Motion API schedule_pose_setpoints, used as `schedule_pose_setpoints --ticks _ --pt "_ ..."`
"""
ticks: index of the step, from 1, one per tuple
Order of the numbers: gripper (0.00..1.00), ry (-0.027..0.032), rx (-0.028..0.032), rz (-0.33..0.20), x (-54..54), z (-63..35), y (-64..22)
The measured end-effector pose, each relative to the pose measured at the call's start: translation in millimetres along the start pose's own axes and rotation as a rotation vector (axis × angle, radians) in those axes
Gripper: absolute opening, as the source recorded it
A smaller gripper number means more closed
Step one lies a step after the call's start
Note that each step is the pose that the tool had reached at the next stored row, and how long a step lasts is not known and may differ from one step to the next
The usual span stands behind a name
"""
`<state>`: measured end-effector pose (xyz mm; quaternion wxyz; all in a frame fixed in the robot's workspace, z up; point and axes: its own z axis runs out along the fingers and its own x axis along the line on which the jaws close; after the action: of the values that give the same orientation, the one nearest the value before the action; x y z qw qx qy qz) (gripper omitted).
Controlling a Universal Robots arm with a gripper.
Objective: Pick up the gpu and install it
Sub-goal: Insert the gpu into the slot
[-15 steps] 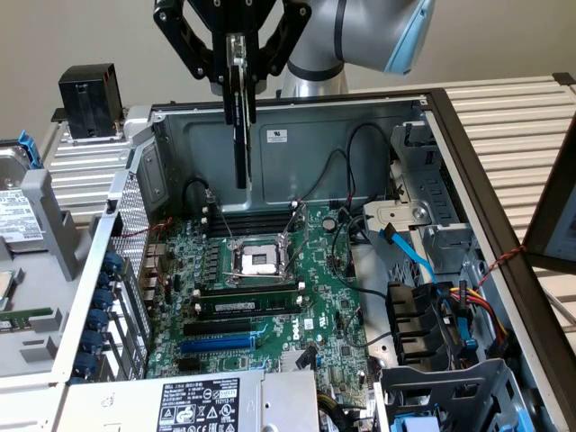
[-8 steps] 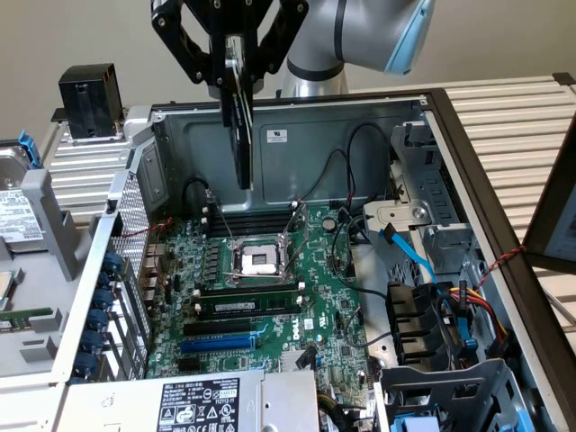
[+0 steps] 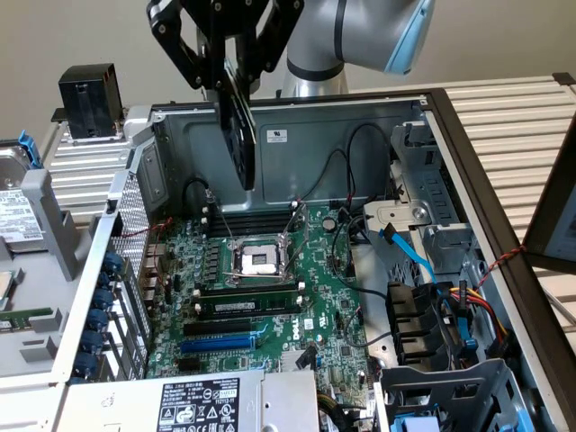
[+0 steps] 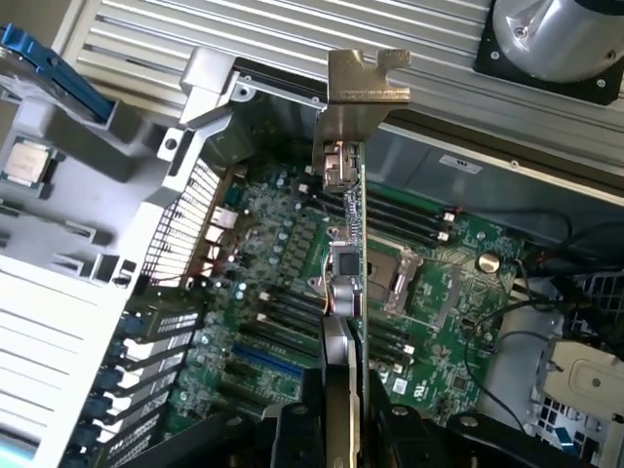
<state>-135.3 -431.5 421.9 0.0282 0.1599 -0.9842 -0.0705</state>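
The gripper (image 3: 232, 74) hangs over the open computer case (image 3: 378, 126) with its jaws pinching the gpu (image 3: 239, 135), which it holds upright and edge-on, clear of everything below. The card hovers above the motherboard (image 3: 306, 297), towards the board's edge by the case's far wall and off to one side of the processor socket (image 3: 256, 261). From the wrist, its silver bracket (image 4: 366, 78) points away from the fingers (image 4: 292, 434). A memory stick (image 3: 247, 304) sits seated in the board, and the blue slot (image 3: 216, 344) lies open near the power supply (image 3: 198, 400)
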Motion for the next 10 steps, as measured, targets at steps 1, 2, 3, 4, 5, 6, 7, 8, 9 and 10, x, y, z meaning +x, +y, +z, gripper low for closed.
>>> schedule_pose_setpoints --ticks 1,2,3,4,5,6,7,8,9,10 --pt "0.27 0.0028 0.0006 -0.019 0.1 0.1 0.0" --pt "0.27 0.0054 0.0012 -0.036 0.1 0.3 0.0" --pt "0.27 0.0081 0.0018 -0.054 0.2 0.4 0.0" --pt "0.27 0.0108 0.0024 -0.072 0.3 0.5 0.0" --pt "0.27 0.0134 0.003 -0.09 0.4 0.6 0.0" --pt "0.27 0.0163 0.0036 -0.109 0.5 0.8 0.1" --pt "0.27 0.0189 0.0042 -0.126 0.6 0.8 0.1" --pt "0.27 0.0217 0.0048 -0.145 0.6 0.9 0.1" --pt "0.27 0.0244 0.0054 -0.163 0.7 0.9 0.1" --pt "0.27 0.027 0.006 -0.181 0.6 0.9 0.1"
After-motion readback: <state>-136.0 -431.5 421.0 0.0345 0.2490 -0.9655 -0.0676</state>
